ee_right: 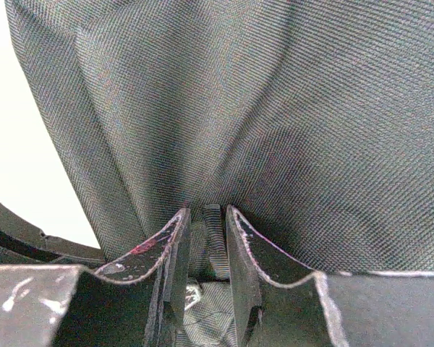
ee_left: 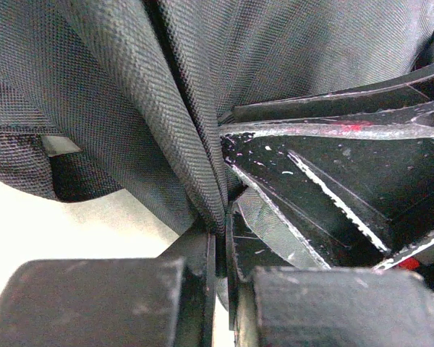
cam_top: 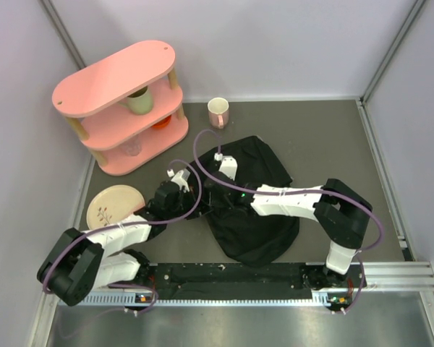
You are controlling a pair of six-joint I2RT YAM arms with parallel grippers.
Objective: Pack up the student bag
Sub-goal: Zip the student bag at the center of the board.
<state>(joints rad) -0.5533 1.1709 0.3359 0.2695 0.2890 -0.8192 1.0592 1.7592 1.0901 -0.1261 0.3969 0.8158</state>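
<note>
The student bag point(cam_top: 257, 217) is a black floppy backpack lying mid-table. My left gripper point(cam_top: 179, 189) is at its left edge, shut on a fold of the bag's fabric point(ee_left: 195, 181). My right gripper point(cam_top: 230, 194) is close beside it on the bag's upper left part, part open around a ribbed strip of the bag point(ee_right: 213, 238). In the left wrist view the right gripper's black fingers point(ee_left: 333, 195) lie just to the right of my own. Bag fabric point(ee_right: 275, 108) fills the right wrist view.
A pink oval shelf point(cam_top: 123, 105) stands at the back left with a green cup point(cam_top: 139, 101) and an orange object point(cam_top: 161, 123) on it. A pink-and-white mug point(cam_top: 218, 111) stands behind the bag. A cream plate point(cam_top: 114, 204) lies behind the left arm.
</note>
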